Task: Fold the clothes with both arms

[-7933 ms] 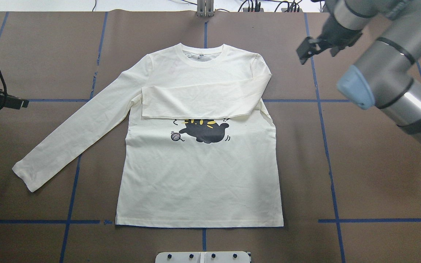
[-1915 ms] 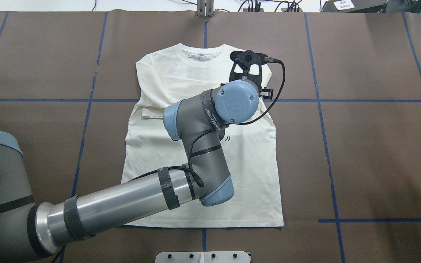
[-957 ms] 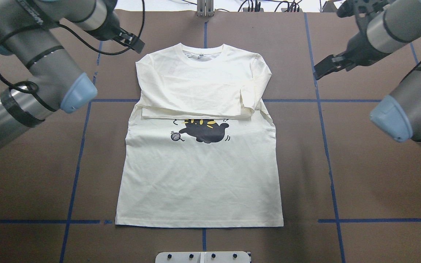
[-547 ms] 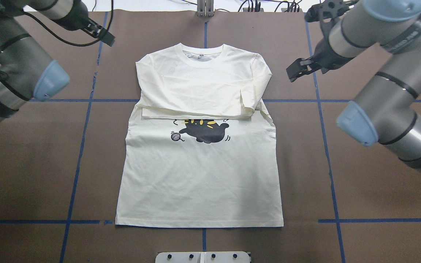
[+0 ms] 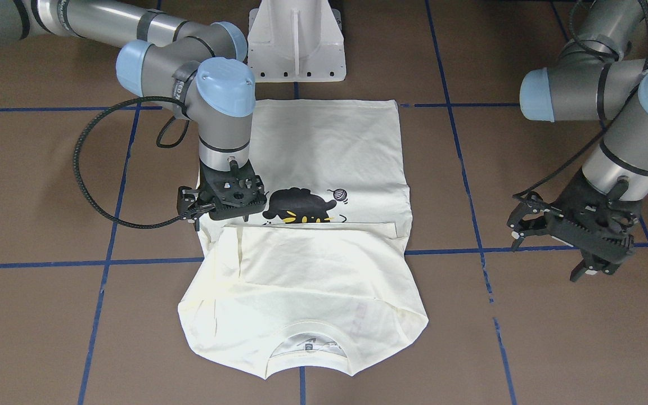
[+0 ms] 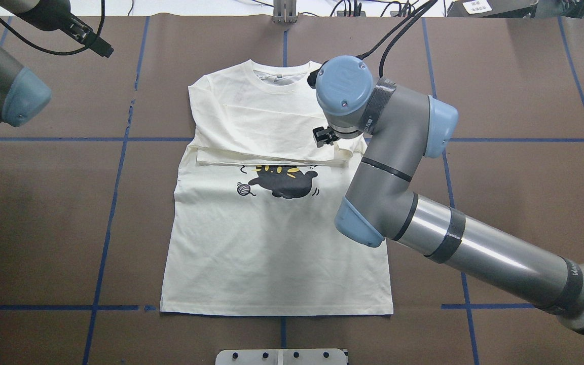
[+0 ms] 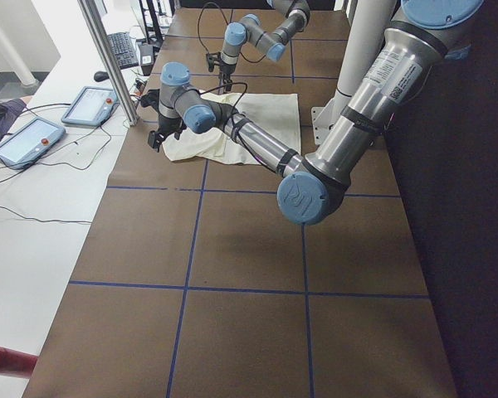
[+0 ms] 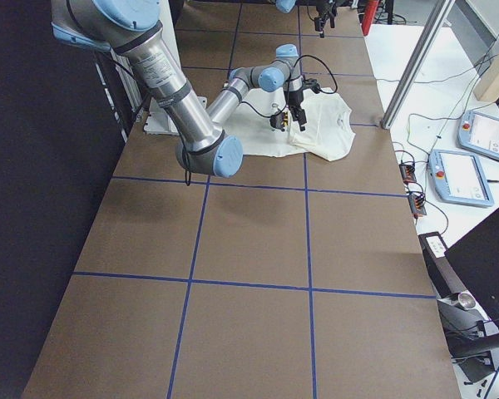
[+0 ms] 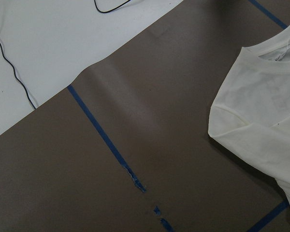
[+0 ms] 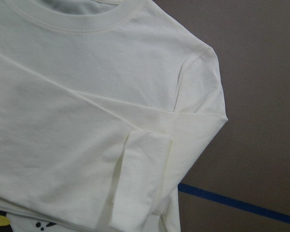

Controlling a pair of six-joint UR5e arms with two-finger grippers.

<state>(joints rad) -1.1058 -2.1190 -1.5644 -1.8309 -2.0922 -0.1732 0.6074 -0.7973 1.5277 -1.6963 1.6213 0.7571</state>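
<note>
my right end effector (image 5: 218, 206): T-shirt (image 6: 271, 253) beneath | my left end effector (image 5: 560, 233): worktop (image 6: 525, 167) beneath, T-shirt apart

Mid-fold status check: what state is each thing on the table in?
T-shirt: flat, print up, body not yet folded.
Sleeves: both folded across the chest.
Left end effector: open, empty, off the T-shirt.
Right end effector: over the Sleeves; open.

The grey metal jointed right arm (image 6: 398, 167) and the matching left arm (image 5: 619, 146) have light blue round joint caps (image 6: 344, 85), dotted with small screws and stamped with a logo. Polished silver tubes (image 6: 505, 258) wear black bands. Black cables (image 5: 83, 169) run to the black, skeletal, perforated right gripper (image 5: 211, 211) and left gripper (image 5: 549, 247).
</note>
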